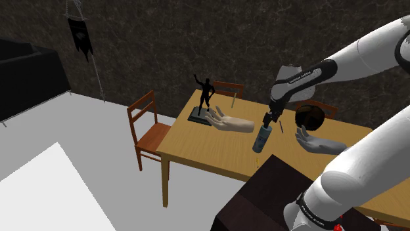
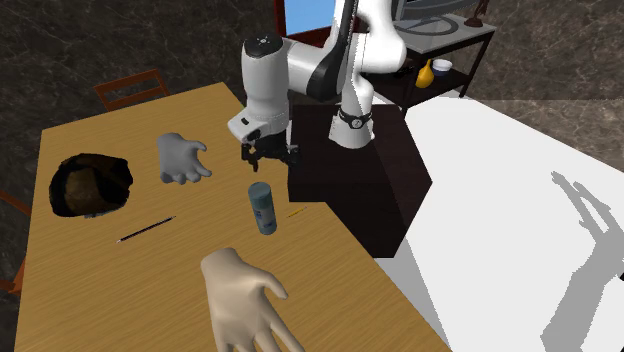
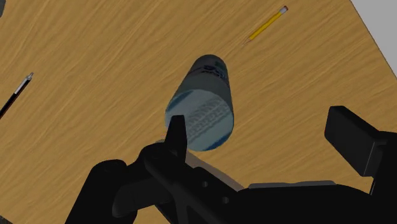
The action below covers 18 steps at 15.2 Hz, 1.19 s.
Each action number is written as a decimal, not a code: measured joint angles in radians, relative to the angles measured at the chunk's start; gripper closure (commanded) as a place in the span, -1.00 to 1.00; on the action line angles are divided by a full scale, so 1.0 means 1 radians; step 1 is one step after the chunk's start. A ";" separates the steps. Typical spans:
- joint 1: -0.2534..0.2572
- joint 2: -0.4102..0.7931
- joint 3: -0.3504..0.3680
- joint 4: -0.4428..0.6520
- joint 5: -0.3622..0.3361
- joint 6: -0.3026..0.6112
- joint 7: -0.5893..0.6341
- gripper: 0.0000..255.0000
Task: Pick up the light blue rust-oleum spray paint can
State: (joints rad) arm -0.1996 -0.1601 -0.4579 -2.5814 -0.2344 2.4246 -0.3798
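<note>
A light blue spray can (image 1: pixel 262 138) with a ribbed cap stands upright on the wooden table (image 1: pixel 197 144), near the edge by the stand. My black gripper (image 1: pixel 269 121) hovers just above it, open and empty. In the second exterior view the gripper (image 2: pixel 266 155) hangs over the can (image 2: pixel 263 208) without touching it. The wrist view looks down on the can's cap (image 3: pixel 200 114); the gripper (image 3: pixel 261 135) has its fingers spread wide, with the can beside one finger (image 3: pixel 176 132) rather than centred between them.
Near the can lie a beige hand model (image 2: pixel 245 298), a grey hand model (image 2: pixel 180 158), a dark round object (image 2: pixel 90 185), a black pencil (image 2: pixel 145 230) and a yellow pencil (image 3: pixel 267 24). A black figurine (image 1: pixel 205 95) stands at the far edge. A wooden chair (image 1: pixel 148 128) flanks the table.
</note>
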 measured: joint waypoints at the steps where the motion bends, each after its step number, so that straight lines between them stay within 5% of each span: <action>1: 0.000 0.047 -0.013 0.016 0.015 0.037 -0.023 -1.00; 12: -0.019 0.277 -0.030 0.053 0.142 0.242 -0.153 -1.00; 13: -0.020 0.282 -0.029 0.053 0.145 0.247 -0.154 1.00; 18: -0.020 0.286 -0.027 0.053 0.150 0.252 -0.156 1.00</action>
State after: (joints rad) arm -0.2192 0.1258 -0.4848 -2.5282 -0.0849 2.6767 -0.5359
